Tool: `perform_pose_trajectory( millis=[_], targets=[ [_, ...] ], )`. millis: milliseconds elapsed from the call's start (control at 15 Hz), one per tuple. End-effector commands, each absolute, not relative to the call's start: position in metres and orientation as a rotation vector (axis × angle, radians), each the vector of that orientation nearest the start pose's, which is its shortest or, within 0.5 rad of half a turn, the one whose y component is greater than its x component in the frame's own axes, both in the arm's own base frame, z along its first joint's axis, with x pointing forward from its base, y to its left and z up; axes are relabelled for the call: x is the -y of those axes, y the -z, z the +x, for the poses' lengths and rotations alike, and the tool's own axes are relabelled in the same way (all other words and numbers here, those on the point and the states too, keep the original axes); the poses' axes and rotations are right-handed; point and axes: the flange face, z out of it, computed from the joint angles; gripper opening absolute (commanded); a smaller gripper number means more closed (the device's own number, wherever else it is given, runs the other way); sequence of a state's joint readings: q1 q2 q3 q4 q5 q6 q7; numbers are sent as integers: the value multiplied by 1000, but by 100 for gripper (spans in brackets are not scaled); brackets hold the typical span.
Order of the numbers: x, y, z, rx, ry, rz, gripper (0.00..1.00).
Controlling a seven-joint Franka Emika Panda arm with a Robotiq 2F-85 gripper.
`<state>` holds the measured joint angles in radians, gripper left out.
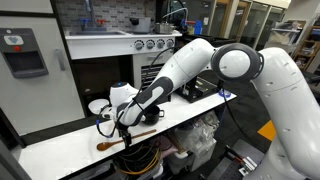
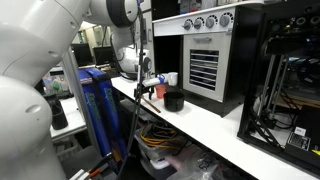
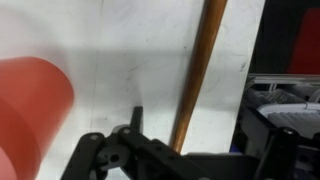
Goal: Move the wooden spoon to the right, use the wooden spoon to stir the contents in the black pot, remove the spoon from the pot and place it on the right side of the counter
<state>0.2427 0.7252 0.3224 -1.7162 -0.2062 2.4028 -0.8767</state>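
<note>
Wooden spoon [image 1: 140, 135] lies on the counter [image 1: 60, 152] under the wide-open, empty gripper [image 1: 124, 125], with moving it and stirring the black pot [image 2: 174, 100] apparently still ahead

A lab: mock kitchen stove [image 2: 205, 55] beside a wired equipment rack [image 2: 288, 85]

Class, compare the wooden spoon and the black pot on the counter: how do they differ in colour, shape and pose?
Colour: the wooden spoon is light brown; the black pot is black.
Shape: the spoon is long and slender; the pot is short and round.
Pose: the spoon lies flat; the pot stands upright.
Both rest on the white counter.
</note>
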Motion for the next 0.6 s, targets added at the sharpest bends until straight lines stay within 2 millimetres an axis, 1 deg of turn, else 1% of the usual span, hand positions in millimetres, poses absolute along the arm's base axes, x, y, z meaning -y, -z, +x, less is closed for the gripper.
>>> perform_pose_trajectory(
  millis=[0, 267, 533],
  targets=[
    [-326, -191, 571, 2100, -2, -2242, 100],
    [-318, -198, 569, 2102, -23, -2259, 100],
    [-318, -200, 569, 2127, -27, -2256, 100]
  ],
)
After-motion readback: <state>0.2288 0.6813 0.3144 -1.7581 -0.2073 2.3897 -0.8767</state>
